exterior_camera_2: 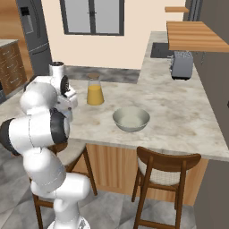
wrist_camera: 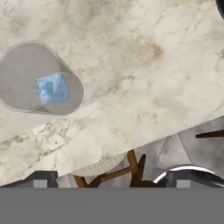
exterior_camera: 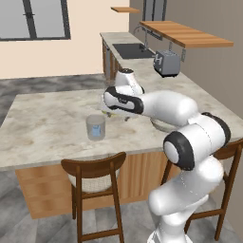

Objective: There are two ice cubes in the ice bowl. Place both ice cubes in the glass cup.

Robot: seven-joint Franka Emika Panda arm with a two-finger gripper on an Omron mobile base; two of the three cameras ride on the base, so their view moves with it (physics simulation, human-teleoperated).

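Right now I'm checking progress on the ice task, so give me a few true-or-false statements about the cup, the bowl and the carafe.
1. The glass cup stands upright on the counter. True.
2. The ice bowl holds two ice cubes. False: it looks empty.
3. Pale-blue ice sits inside the cup. True.
4. The carafe lies tipped over. False: it stands upright with orange juice in it.
5. The gripper is clamped on the cup. False: the cup stands apart from the fingertips.
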